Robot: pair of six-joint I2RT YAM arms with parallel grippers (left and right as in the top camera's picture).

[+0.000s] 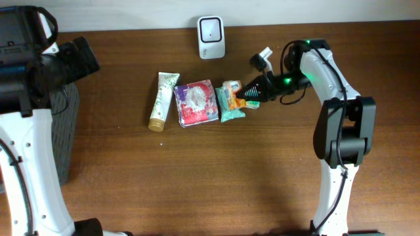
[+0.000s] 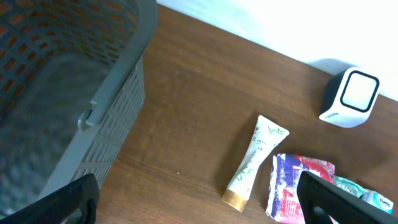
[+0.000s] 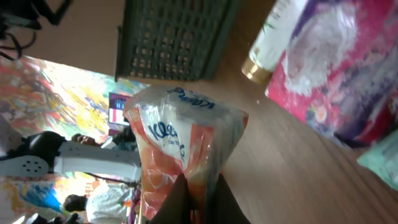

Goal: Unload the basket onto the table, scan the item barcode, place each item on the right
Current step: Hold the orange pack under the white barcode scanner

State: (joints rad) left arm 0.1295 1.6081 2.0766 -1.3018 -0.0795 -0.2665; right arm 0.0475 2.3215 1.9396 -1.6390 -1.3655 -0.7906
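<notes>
Right tool [image 3: 196, 194]: you have it closed tight on the bottom edge of the orange pack [image 3: 181, 140]; the jaws are narrow, with the wrapper pinched between them.
Orange pack: your task item. From overhead it is at about 5 o'clock from the scanner [image 1: 211, 37], at the tip of the right tool. The printed face fills only part of the right wrist view. You cannot tell whether it is clear of the table [image 1: 262, 170].
Scanner: a white box at the table's 12 o'clock edge. It stands apart from the pack and nothing touches it.
Teal pack [image 1: 230, 109]: it lies at 6 o'clock from the orange pack, right against it as seen from above.
Red pack [image 1: 195, 103]: it lies flat at 9 o'clock from the teal pack, and their edges meet.
Tube [image 1: 163, 100]: it lies at 9 o'clock from the red pack, just beside it, with its gold cap pointing to 6 o'clock.
Basket [image 2: 93, 81]: grey and slatted, at the table's 9 o'clock side, well apart from the items.
Left tool [image 2: 198, 190]: your jaws are spread wide with nothing between them. It hangs over the basket's edge, and its camera looks toward the tube and the scanner.
</notes>
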